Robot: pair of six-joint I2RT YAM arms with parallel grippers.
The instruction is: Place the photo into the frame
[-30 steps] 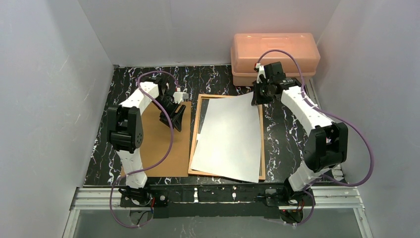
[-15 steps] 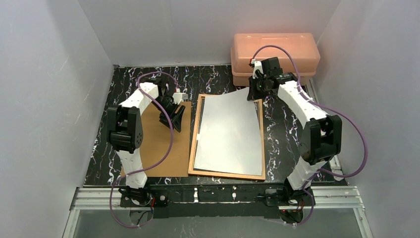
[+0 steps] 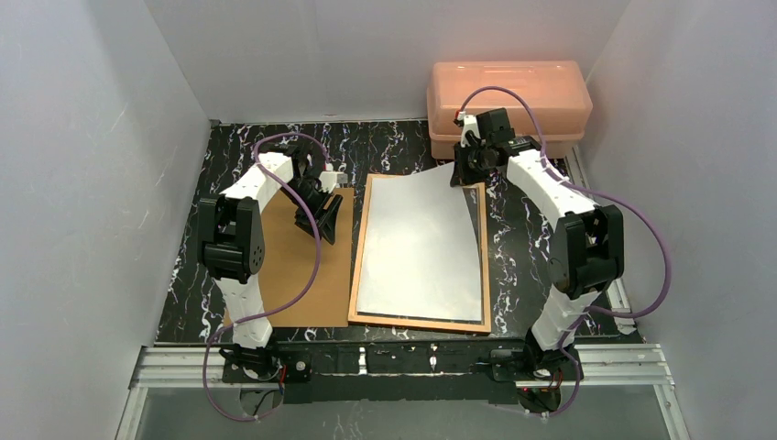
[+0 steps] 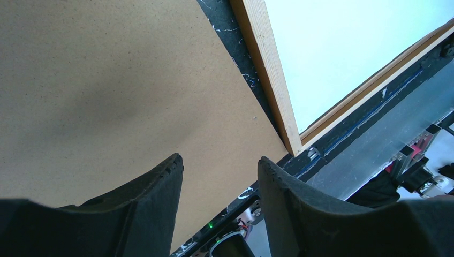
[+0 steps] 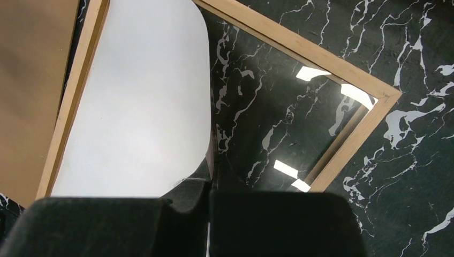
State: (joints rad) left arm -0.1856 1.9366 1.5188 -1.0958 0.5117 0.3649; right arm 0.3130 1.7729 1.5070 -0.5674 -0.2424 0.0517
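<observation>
Far photo (image 3: 421, 243) corner in right gripper (image 3: 456, 174), above frame (image 3: 417, 322) rail.

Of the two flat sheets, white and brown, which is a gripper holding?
The white photo, pinched at its far corner by the right gripper; the brown board lies flat below the open left gripper.

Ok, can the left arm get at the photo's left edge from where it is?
Probably yes. The left gripper hangs open over the backing board, right beside the frame, with nothing standing between it and the photo. The right gripper pinches the photo's far right corner, out of the way.
</observation>
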